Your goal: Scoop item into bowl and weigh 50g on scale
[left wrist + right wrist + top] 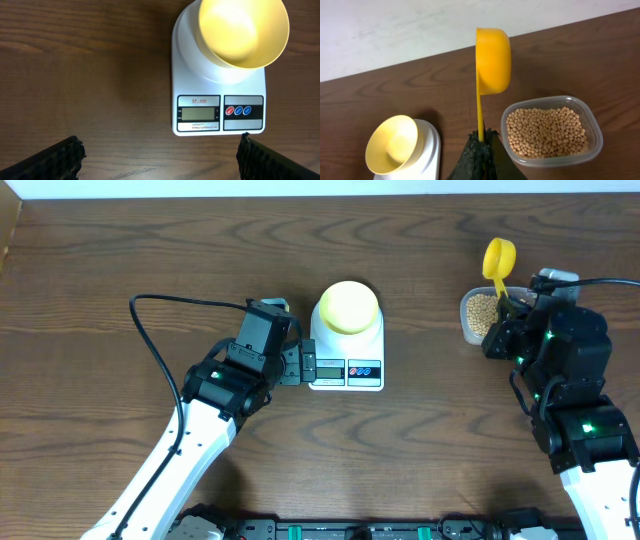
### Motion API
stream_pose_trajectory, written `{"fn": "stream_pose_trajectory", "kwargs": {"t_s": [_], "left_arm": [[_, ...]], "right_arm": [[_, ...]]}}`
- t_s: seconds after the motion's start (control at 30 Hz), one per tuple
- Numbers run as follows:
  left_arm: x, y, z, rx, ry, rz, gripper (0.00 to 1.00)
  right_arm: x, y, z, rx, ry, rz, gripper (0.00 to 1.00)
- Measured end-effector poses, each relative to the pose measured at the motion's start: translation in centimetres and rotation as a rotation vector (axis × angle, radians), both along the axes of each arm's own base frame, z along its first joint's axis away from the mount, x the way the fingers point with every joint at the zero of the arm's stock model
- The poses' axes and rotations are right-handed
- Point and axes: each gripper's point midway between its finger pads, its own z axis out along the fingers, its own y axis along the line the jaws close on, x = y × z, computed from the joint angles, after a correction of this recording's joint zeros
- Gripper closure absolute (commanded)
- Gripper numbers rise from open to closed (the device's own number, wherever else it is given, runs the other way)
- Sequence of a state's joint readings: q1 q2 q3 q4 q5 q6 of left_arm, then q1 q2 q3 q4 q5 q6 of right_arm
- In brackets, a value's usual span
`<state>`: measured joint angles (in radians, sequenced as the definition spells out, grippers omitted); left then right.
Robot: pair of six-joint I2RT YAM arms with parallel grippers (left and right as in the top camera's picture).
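Sitting on white scale (pixel 200 114): round pale yellow bowl (pixel 243 30) | left claw (pixel 160 145) wide | right claw (pixel 479 141) clamping scoop (pixel 492 60)

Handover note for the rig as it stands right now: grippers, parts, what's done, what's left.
Left gripper: open, empty, at the display end of the scale.
Right gripper: shut on the handle of the yellow scoop, cup raised, near the clear tub.
Bowl: on the scale platform, empty.
Beans: all that show are in the tub.
Done: bowl on scale, scoop gripped.
Left: scoop beans into the bowl to 50 g. Display reading not legible.
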<state>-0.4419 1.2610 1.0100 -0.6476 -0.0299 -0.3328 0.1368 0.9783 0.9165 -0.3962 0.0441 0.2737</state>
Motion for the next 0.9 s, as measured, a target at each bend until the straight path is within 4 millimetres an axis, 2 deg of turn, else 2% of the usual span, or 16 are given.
{"fn": "stream_pose_trajectory", "kwargs": {"t_s": [0.33, 0.5, 0.9], "left_arm": [[0.2, -0.1, 0.2, -0.006, -0.01, -0.001, 0.0], [1.0, -1.1, 0.9, -0.052, -0.048, -0.019, 0.0], [1.1, -1.5, 1.2, -0.074, -0.058, -0.03, 0.0]], "right_arm": [[1.1, 0.2, 2.4, 0.016, -0.105, 0.002, 0.99], [1.4, 0.2, 3.4, 0.021, -0.148, 0.002, 0.99], [1.5, 0.2, 3.7, 0.08, -0.154, -0.02, 0.99]]}}
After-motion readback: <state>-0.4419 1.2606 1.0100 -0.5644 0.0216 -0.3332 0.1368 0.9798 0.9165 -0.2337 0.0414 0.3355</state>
